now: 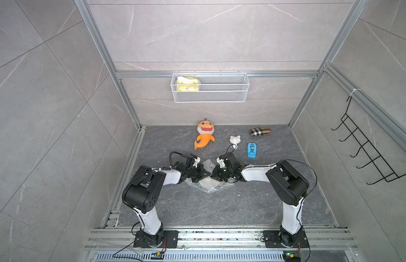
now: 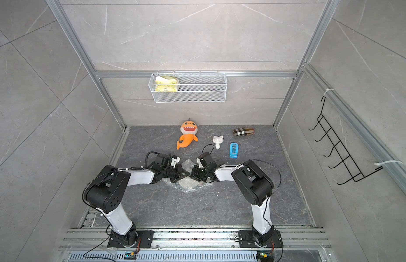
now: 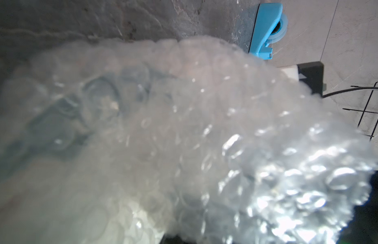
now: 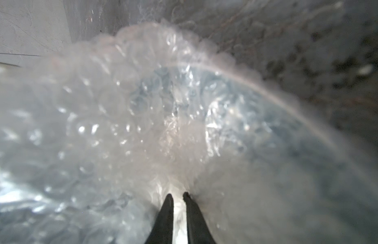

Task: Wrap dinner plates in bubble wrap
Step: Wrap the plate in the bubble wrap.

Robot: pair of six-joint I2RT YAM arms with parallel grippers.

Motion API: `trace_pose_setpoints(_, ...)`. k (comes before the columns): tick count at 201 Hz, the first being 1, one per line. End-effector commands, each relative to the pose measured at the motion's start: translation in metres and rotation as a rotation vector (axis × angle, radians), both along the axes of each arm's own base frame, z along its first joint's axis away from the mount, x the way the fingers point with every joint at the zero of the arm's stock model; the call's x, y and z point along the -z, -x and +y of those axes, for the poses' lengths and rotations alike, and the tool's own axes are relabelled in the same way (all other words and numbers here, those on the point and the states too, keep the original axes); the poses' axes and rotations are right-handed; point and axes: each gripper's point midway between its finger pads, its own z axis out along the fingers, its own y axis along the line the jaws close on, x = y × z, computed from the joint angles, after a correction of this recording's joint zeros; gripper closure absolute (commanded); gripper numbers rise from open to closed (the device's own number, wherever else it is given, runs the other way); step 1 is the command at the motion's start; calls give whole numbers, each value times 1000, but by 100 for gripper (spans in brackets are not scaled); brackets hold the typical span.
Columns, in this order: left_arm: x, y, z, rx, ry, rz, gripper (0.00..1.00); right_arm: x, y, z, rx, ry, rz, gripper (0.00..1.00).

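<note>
Right wrist: bubble wrap (image 4: 95,109) covers plate (image 4: 236,105) | R gripper (image 4: 177,196) opening at wrap | L gripper (image 1: 207,175) shut above plate | prob. late, final tuck left.

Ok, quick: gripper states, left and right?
Left gripper: closed; bubble wrap hides whether it pinches any.
Right gripper: nearly closed, opening at the bubble wrap.

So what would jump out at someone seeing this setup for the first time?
Probably the left hand and right hand meeting nearly tip to tip over the shiny, crumpled bubble wrap in the middle of the dark table. After that, the bright orange shark toy lying near the back wall, with the blue tape dispenser further to the right.
</note>
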Motion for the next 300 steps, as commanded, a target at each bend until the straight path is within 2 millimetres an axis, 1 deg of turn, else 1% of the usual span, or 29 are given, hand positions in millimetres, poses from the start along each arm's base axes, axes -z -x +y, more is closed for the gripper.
trace_pose_setpoints(1, 55, 33, 8, 33, -122, 135, 100, 12, 14, -7, 7, 43, 47, 81)
trace_pose_setpoints(30, 71, 41, 13, 36, -157, 168, 100, 1, 11, -2, 5, 3, 25, 82)
trace_pose_setpoints(43, 79, 44, 16, 40, -171, 182, 100, -4, 12, 1, -15, -7, 15, 84)
trace_pose_setpoints(56, 84, 48, 19, 40, -186, 194, 100, -5, 12, -2, -13, 11, 8, 87)
trace_pose_setpoints(68, 87, 50, 21, 40, -199, 199, 100, -7, 12, -8, 13, 32, 0, 88)
trace_pose_setpoints(90, 90, 54, 24, 48, -214, 207, 100, -18, 9, -12, 32, 48, -27, 82)
trace_pose_setpoints(130, 94, 58, 28, 53, -238, 214, 100, -46, 2, -11, 29, 35, -92, 80)
trace_pose_setpoints(148, 95, 60, 29, 56, -243, 213, 100, -55, 0, -13, -6, 61, -145, 73)
trace_pose_setpoints(168, 95, 62, 30, 62, -242, 216, 100, -53, -7, -9, -64, 93, -219, 63)
trace_pose_setpoints(178, 94, 62, 29, 65, -239, 213, 100, -48, -11, -9, -92, 127, -245, 60)
trace_pose_setpoints(185, 93, 63, 29, 67, -238, 211, 100, -50, -15, -6, -106, 131, -267, 58)
trace_pose_setpoints(194, 90, 62, 29, 67, -234, 204, 100, -49, -18, -2, -125, 128, -276, 54)
trace_pose_setpoints(208, 86, 62, 28, 70, -228, 192, 100, -43, -21, 1, -144, 146, -267, 51)
trace_pose_setpoints(228, 81, 59, 26, 77, -219, 179, 100, -28, -21, -6, -148, 213, -258, 51)
trace_pose_setpoints(248, 79, 59, 25, 79, -215, 176, 100, -14, -15, -10, -170, 244, -244, 51)
trace_pose_setpoints(279, 78, 58, 24, 81, -214, 173, 100, -5, -4, -12, -180, 233, -230, 50)
trace_pose_setpoints(286, 77, 57, 24, 82, -211, 170, 100, -5, -3, -11, -176, 220, -231, 51)
trace_pose_setpoints(300, 75, 56, 23, 86, -207, 167, 100, -4, -4, -9, -162, 205, -233, 60)
